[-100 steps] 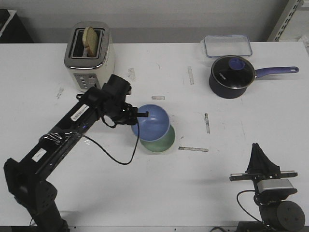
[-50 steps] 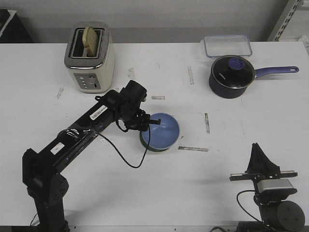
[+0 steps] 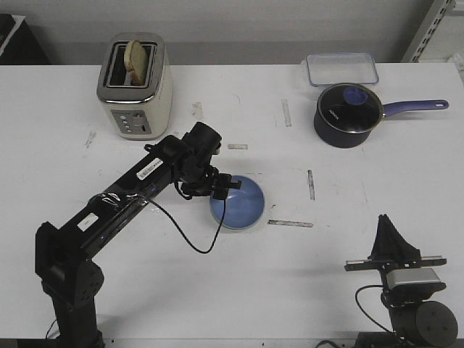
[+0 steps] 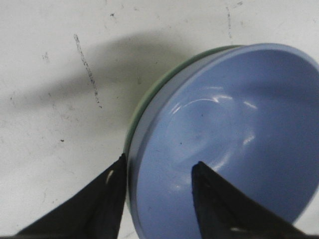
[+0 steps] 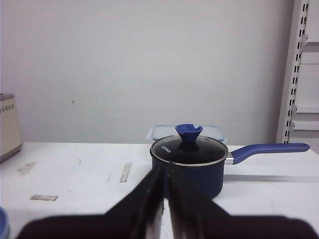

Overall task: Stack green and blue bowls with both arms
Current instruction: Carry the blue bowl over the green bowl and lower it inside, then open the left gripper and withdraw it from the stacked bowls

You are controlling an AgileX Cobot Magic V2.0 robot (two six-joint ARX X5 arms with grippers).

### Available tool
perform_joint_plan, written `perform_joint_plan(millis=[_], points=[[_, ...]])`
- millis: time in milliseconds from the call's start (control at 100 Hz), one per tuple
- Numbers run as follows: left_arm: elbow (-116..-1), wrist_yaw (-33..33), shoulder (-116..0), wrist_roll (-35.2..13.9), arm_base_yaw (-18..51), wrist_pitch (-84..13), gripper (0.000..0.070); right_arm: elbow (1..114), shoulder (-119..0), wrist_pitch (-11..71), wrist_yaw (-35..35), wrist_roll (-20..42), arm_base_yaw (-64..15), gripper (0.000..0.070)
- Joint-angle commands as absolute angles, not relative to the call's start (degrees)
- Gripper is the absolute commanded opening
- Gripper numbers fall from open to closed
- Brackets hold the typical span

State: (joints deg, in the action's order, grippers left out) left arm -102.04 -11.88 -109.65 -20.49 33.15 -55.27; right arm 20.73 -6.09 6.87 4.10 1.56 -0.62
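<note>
The light blue bowl [image 3: 238,204] sits nested in the mint green bowl at the table's middle. In the left wrist view only a thin green rim [image 4: 133,130] shows round the blue bowl [image 4: 234,134]. My left gripper [image 3: 224,183] is open and straddles the near rim of the stack [image 4: 160,160]: one finger lies outside against the green rim, the other inside the blue bowl, apart from its wall. My right gripper [image 3: 388,223] is shut and empty, parked at the front right; its closed fingertips [image 5: 161,172] point at the saucepan.
A toaster [image 3: 135,83] with a slice of bread stands at the back left. A dark purple saucepan [image 3: 349,112] with a glass lid and a long handle stands at the back right, with a clear lidded box [image 3: 341,68] behind it. Tape marks dot the table.
The blue bowl was carried right over the green bowl and has dropped level into it. The left jaws now stand apart round the rim. The right arm has not moved.
</note>
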Motion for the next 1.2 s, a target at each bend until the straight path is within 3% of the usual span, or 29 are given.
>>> perform_joint_plan(millis=[0,300,830,860,1010,1190], points=[[-103.55,-11.81,-107.96,-20.23,33.65,-55.24,0.0297,20.95,-5.93,6.09,4.05,2.07,-0.51,0.0004],[-101.69,-11.79,-102.19,-18.68,32.47,-51.81,0.0295,20.95,-5.93,6.09,4.05,2.07,-0.51,0.0004],[-63.75,-11.79,-71.00,-5.21,23.94,-9.17,0.0275,20.95,-5.93,6.09,4.05,2.07,-0.51,0.0004],[-60.84,-11.73,-68.90,-5.06,22.98,-5.98,0.0257,20.95,-5.93,6.09,4.03,2.07,-0.51,0.0004],[-48.31,-11.55,-59.35,-4.49,17.82,5.21,0.0028,20.95,-5.93,6.09,4.05,2.07,-0.51,0.0004],[-38.00,-8.29,-48.84,-2.46,11.07,8.25,0.0001,20.95,-5.93,6.09,4.05,2.07,-0.51,0.0004]])
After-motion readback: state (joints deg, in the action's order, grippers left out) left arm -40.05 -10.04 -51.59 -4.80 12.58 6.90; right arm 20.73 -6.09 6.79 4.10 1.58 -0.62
